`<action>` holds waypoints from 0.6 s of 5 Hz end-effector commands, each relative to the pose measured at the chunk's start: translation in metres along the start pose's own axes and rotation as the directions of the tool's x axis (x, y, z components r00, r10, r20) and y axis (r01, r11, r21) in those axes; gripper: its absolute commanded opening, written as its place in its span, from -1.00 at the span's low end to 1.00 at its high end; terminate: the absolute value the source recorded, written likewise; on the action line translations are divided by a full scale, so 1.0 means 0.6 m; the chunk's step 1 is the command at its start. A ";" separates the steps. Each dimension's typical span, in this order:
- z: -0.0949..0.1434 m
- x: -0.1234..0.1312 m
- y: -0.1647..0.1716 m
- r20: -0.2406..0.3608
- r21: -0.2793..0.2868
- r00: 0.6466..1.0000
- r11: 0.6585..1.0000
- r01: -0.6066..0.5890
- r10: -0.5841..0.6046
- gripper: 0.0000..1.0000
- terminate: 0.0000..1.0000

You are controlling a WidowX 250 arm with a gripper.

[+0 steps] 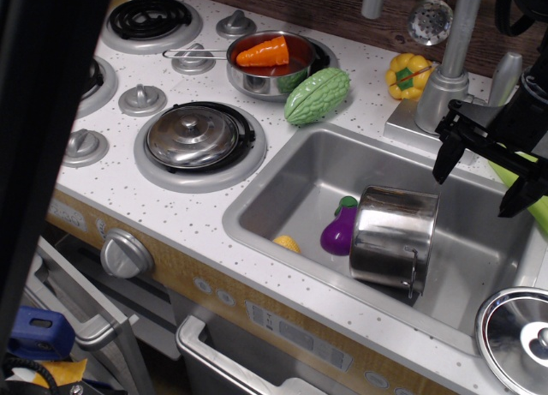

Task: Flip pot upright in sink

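Observation:
The shiny steel pot [392, 236] lies in the grey sink [287, 194], toward its right side. It is tipped over, with its base toward the left and its rim toward the right. A thin wire handle [416, 273] shows near the rim. The pot's left side touches a purple eggplant [339, 230]. My black gripper [481, 174] hangs open and empty above the sink's back right corner, up and to the right of the pot and apart from it.
A small yellow piece [288, 243] lies on the sink floor at left. The faucet [454, 65] stands behind the sink beside a yellow pepper [407, 74]. A green gourd [317, 95], a pan holding a carrot [272, 62], a lidded burner [193, 136] and a steel lid [524, 328] sit around it.

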State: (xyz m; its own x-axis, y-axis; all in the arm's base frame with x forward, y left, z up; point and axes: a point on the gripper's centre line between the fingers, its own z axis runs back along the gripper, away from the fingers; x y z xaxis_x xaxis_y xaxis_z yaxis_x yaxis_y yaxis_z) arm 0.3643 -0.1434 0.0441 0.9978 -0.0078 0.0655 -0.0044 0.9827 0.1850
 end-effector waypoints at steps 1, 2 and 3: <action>0.000 0.000 0.000 0.000 0.000 1.000 1.000 0.000 0.000 1.00 -1.00; -0.013 -0.005 -0.001 0.034 0.155 0.999 0.987 0.037 -0.043 1.00 -1.00; -0.017 -0.002 0.004 0.039 0.250 0.998 0.967 0.047 -0.059 1.00 -1.00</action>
State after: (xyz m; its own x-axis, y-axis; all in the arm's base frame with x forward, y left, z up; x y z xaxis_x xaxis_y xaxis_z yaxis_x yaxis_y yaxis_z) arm 0.3543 -0.1344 0.0101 0.9959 -0.0866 0.0263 0.0634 0.8753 0.4795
